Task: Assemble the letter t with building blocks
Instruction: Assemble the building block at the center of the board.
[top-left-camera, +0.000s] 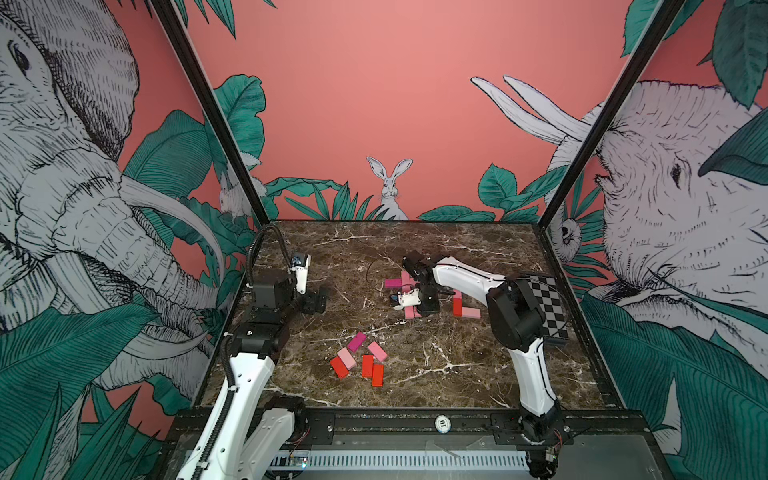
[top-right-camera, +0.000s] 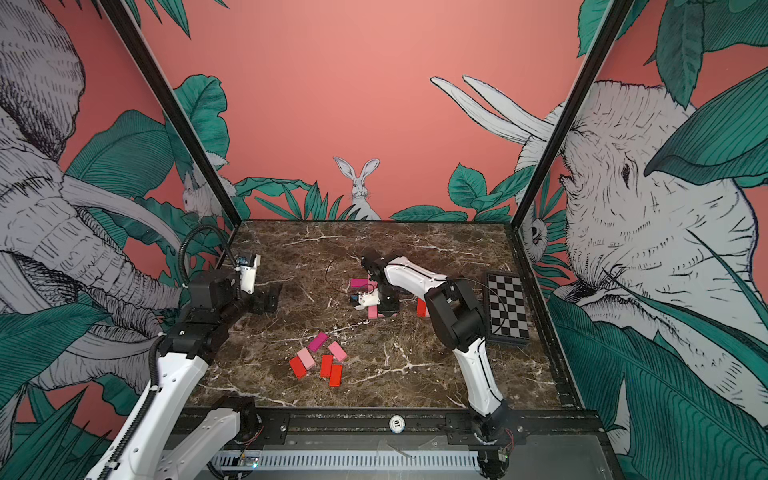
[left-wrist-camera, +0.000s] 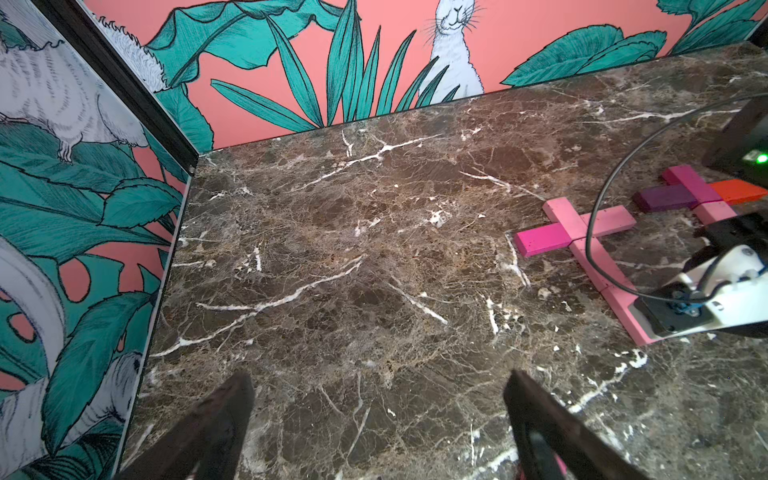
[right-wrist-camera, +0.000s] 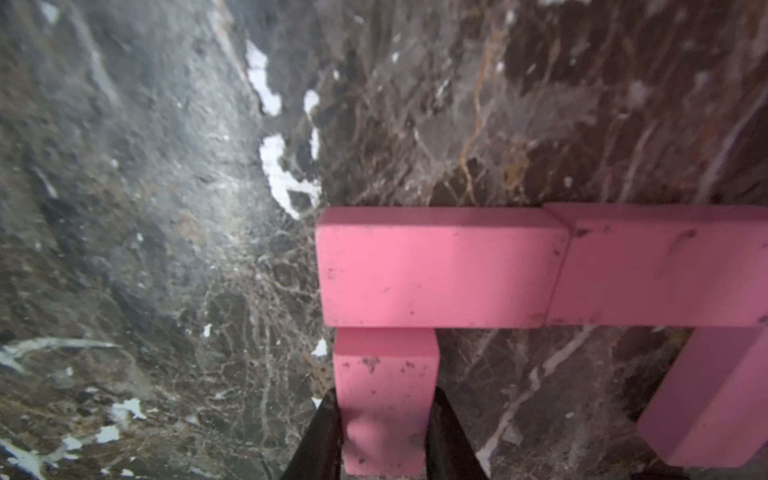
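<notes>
Right wrist view: your right gripper (right-wrist-camera: 384, 415) pinches a pink block (right-wrist-camera: 386, 374) down at the table (top-left-camera: 457, 374), butted against the stem (right-wrist-camera: 440, 266); square it flush before letting go. Left gripper (left-wrist-camera: 378, 376) hangs spread wide, empty, well apart.

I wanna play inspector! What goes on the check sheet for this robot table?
Surface: brown marble table, flat, no spills seen.
Job's things: six loose blocks near the front; a pink cross and a mixed-colour cross further back; one pink block held right beside the end of the pink cross's stem.
Clutter: checkerboard plate by the table's right edge.
Grippers: left gripper open, empty, over bare table; right gripper shut on the pink block.
Cables: thin black cable arcs over the pink cross.
Surroundings: jungle-picture walls with a rabbit.
</notes>
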